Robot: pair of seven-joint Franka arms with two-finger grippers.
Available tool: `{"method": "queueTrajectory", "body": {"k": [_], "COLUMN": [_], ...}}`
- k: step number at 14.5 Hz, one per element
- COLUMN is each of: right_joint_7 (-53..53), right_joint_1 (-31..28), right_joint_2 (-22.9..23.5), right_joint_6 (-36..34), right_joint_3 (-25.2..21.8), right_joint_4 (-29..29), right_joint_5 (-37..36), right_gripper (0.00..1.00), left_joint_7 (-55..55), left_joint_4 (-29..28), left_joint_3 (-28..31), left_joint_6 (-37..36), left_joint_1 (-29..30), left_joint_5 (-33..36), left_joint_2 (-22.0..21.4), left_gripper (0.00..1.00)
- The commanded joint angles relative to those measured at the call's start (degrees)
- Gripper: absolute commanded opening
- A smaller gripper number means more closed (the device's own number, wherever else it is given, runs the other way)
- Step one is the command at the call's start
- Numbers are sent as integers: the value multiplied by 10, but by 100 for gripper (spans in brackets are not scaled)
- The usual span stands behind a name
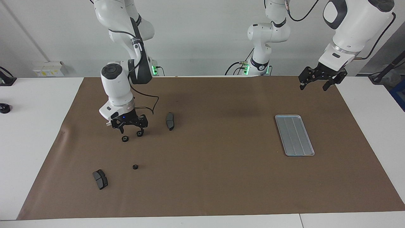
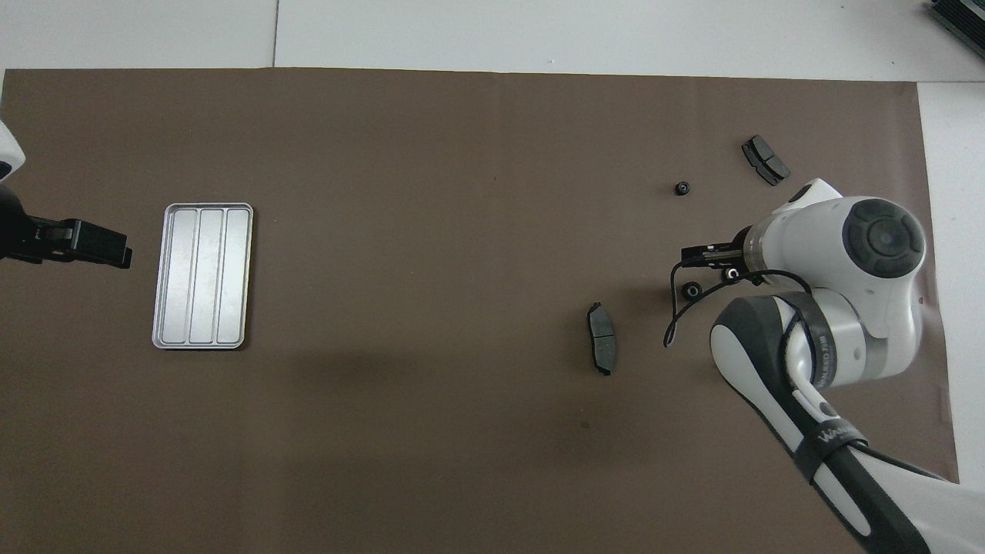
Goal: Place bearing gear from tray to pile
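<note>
The silver tray lies empty toward the left arm's end of the table; it also shows in the overhead view. Three small black bearing gears lie on the mat toward the right arm's end: two just under my right gripper, and one farther from the robots. My right gripper is open and low over the pair, holding nothing. Two dark brake pads lie around them. No white bracket is in view. My left gripper is open and waits raised beside the tray.
A brown mat covers the table, with white tabletop at both ends. In the overhead view my right arm's wrist covers part of the mat beside the gears.
</note>
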Motion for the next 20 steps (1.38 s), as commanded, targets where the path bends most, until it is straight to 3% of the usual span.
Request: {"method": "queueTrajectory", "body": {"k": [1,4,7,11,14,20], "right_joint_7": [5,4,4,4,-2,-5], "right_joint_1": [-28,-77,-94,-99,-98,-85], "right_joint_2": [-27,-58,-91,-88,-85,-98], "right_joint_6": [-72,-134,-170,-327,-381,-398], "right_joint_3": [4,3,2,0,1,6], "right_joint_4": [41,40,53,189,248,224], "right_joint_5": [8,66,72,62,48,36], "right_gripper": [100,100,100,100,100,100], "left_joint_7": [-2,-2,-2,-2,-2,-2], "left_joint_4": [-17,-17,-17,-17,-17,-17], "left_joint_3": [-4,-4,-4,-4,-4,-4], "left_joint_6": [3,3,3,3,3,3], "left_joint_1": [5,5,5,5,5,5], "left_joint_5": [6,6,6,6,6,6], "left_joint_2": [-17,-17,-17,-17,-17,-17], "left_gripper": [100,100,100,100,100,100]}}
